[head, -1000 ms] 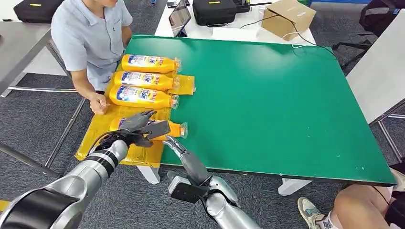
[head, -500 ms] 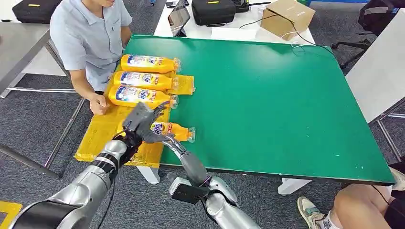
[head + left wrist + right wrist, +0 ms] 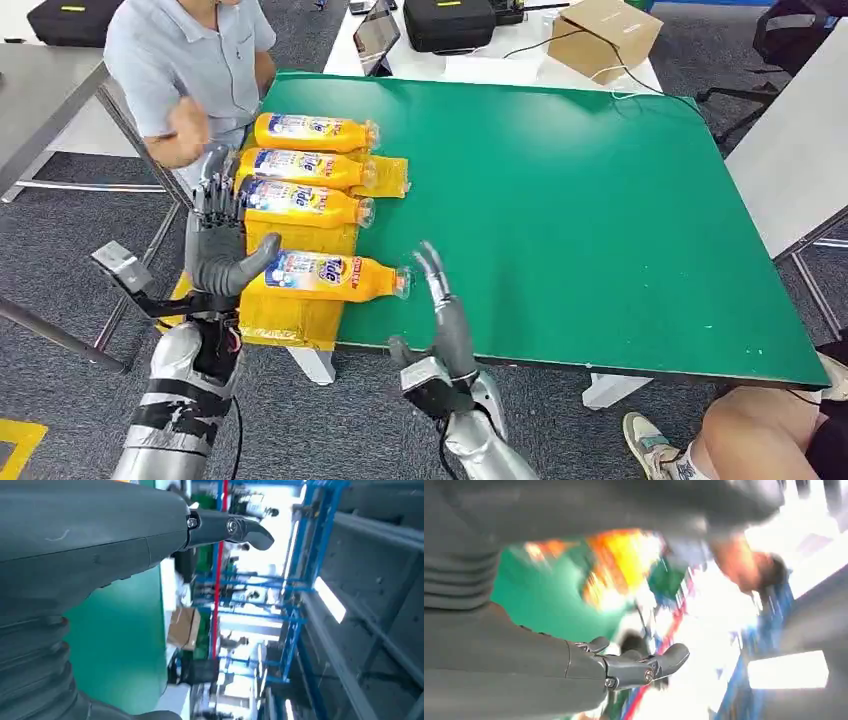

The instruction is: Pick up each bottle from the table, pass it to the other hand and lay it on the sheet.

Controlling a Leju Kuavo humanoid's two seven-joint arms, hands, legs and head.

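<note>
Several orange bottles lie side by side on the yellow sheet (image 3: pixel 292 322) at the green table's (image 3: pixel 600 200) left edge. The nearest bottle (image 3: pixel 325 276) lies flat, its cap end reaching over the green top. My left hand (image 3: pixel 215 248) stands upright just left of that bottle's base, fingers apart and pointing up, thumb close to the base, holding nothing. My right hand (image 3: pixel 447 318) is raised at the table's near edge, right of the bottle's cap, fingers straight up and empty. The three other bottles (image 3: pixel 300 166) lie farther back. The right wrist view is blurred, with an orange smear of bottle (image 3: pixel 624 562).
A person in a light blue shirt (image 3: pixel 185 60) sits at the far left corner, one hand (image 3: pixel 186 130) lifted near my left hand's fingertips. A cardboard box (image 3: pixel 603 35), a tablet and a black case sit on the white table behind. Another person's leg (image 3: pixel 760 430) is at the near right.
My left hand has let go of the nearest bottle and swung upright to its left. My right hand has risen, fingers up. The person's hand has lifted off the sheet.
</note>
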